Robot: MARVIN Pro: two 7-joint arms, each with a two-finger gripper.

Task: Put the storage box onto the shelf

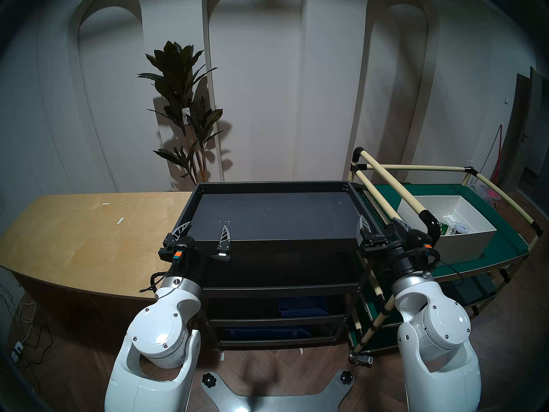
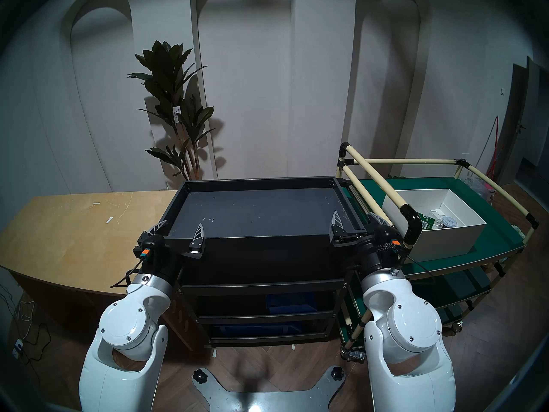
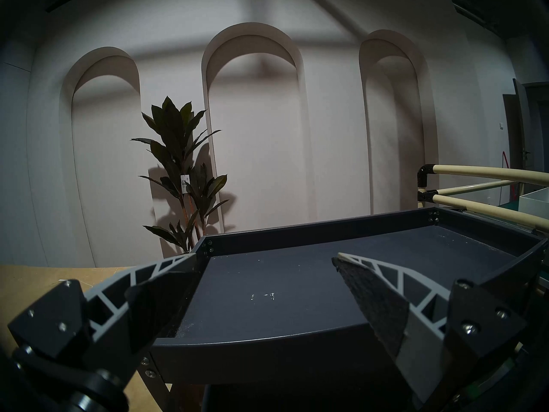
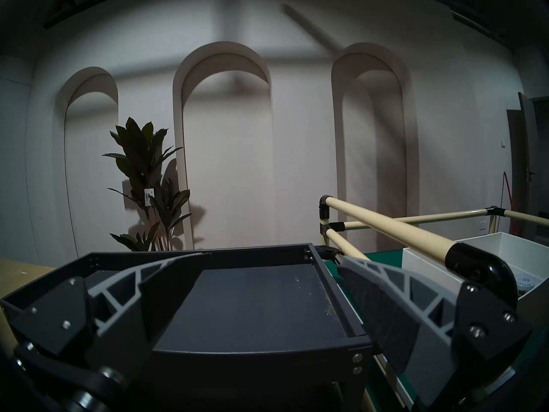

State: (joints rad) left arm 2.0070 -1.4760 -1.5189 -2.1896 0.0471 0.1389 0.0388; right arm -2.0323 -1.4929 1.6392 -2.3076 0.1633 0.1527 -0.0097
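Note:
The white lidless storage box (image 1: 463, 239) stands on the green cart to the right of the shelf, with bottles inside; it also shows in the right head view (image 2: 445, 242) and the right wrist view (image 4: 421, 259). The black shelf's rimmed top tray (image 1: 273, 185) is straight ahead. My left gripper (image 1: 206, 225) is open and empty, straddling the tray's front left corner, as the left wrist view (image 3: 264, 256) shows. My right gripper (image 1: 381, 219) is open and empty, straddling the front right corner, left of the box, as the right wrist view (image 4: 274, 258) shows.
A light wooden table (image 1: 83, 230) adjoins the shelf's left side. The green-decked cart (image 1: 439, 190) has cream pipes (image 1: 392, 182) running between my right gripper and the box. Blue bins (image 1: 303, 306) sit on the lower tiers. A potted plant (image 1: 181, 105) stands behind.

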